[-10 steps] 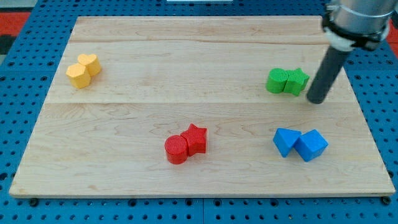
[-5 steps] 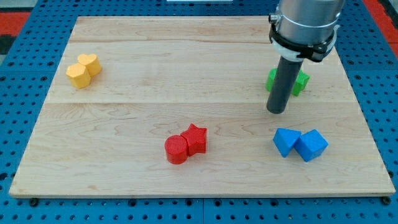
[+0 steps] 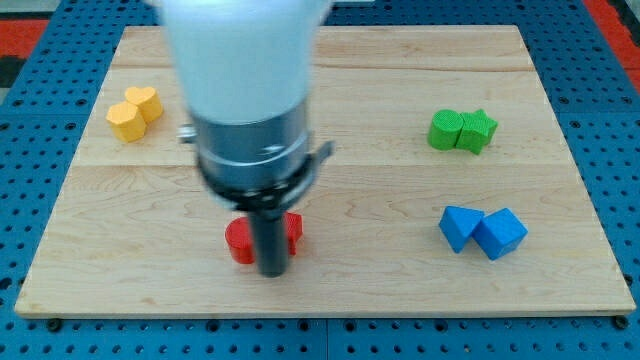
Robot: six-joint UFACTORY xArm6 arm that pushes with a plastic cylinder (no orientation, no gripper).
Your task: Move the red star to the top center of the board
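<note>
My tip (image 3: 272, 270) stands at the view's bottom, left of centre, right in front of the red pair. The rod and arm body hide most of the red blocks. A red round block (image 3: 238, 241) shows at the rod's left. A red sliver, the red star (image 3: 293, 228), shows at the rod's right. My tip touches or nearly touches them on their bottom side; I cannot tell which. Both red blocks lie further to the view's left than before.
A yellow pair (image 3: 135, 111) lies at the view's upper left. A green round block (image 3: 445, 131) and green star (image 3: 478, 130) sit at the right. Two blue blocks (image 3: 482, 230) sit at the lower right. The wooden board (image 3: 400, 60) lies on blue pegboard.
The arm swept from beside the green blocks at the right down and left to the red blocks. The red pair has shifted left by a few centimetres.
</note>
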